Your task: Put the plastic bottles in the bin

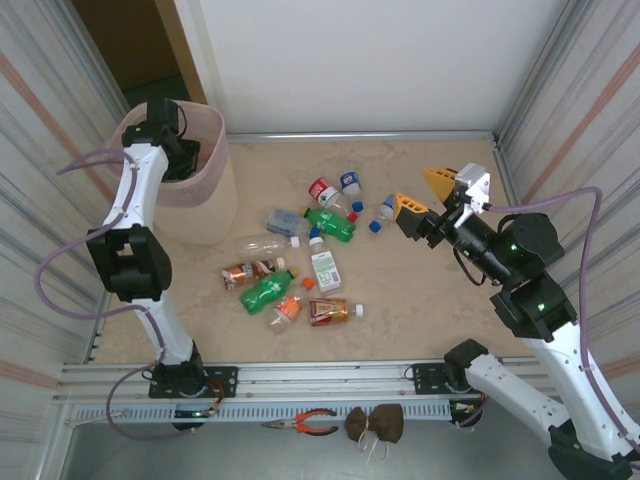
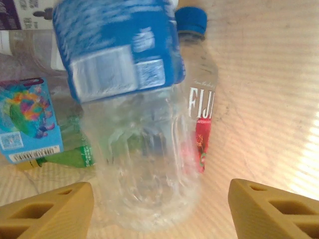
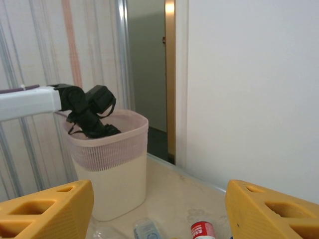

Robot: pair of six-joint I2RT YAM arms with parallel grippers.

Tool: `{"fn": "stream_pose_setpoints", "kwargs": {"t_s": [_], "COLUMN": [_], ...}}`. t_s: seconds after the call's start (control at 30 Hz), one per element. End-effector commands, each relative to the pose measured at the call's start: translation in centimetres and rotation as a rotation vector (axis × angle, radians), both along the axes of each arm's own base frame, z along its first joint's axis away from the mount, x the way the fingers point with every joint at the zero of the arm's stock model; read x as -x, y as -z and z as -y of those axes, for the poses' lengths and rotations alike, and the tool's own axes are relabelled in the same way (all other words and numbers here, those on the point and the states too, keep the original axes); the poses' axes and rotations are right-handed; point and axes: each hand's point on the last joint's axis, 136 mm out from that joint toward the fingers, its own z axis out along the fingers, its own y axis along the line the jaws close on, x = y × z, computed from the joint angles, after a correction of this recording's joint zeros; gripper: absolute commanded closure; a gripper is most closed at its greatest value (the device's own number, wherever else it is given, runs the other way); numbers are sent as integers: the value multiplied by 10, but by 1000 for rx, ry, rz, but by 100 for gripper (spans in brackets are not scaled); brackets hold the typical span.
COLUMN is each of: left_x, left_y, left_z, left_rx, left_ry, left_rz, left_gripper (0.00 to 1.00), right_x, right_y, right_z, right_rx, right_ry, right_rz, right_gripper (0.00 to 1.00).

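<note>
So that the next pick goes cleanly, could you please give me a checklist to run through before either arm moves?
1. Left gripper jaws apart: ok, its fingers stand wide.
2. Blue-labelled clear bottle free of those fingers: cannot tell, it is blurred and close to one of them.
3. That bottle over the bin: ok, a Fiji bottle lies below it inside.
4. Right gripper open and empty: ok.
5. Table cleared of bottles: not ok, the farther green bottle and others lie there.
</note>
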Motion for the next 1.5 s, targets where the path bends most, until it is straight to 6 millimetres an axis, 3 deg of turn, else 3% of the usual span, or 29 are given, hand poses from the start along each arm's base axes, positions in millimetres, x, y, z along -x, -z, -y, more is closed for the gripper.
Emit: {"fn": "stream_pose_setpoints", "kwargs": {"t_s": [0.0,0.4,0.83,1.17,1.47], "left_x": [0,1,14,23,21], "left_y": [-4,-30,-85,-133,-175], "left_z": [1,4,7,9,26], "left_rx": [36,51,46,-41,-246], "left_ry": [-8,9,34,138,429], "left_rz": [15,89,223,364,637], "left_gripper": [26,23,23,24,27], "right_x": [-1,0,-5,-18,-44], "right_y": [-5,-6,3,38,87], "right_z": [4,3,-3,-23,-44], "right_rx": [-5,-22,-12,44,132], "right_ry": [21,13,-8,-60,-35], "right_rz": [15,6,-39,-207,-457], "right_gripper": [31,31,31,31,32]}}
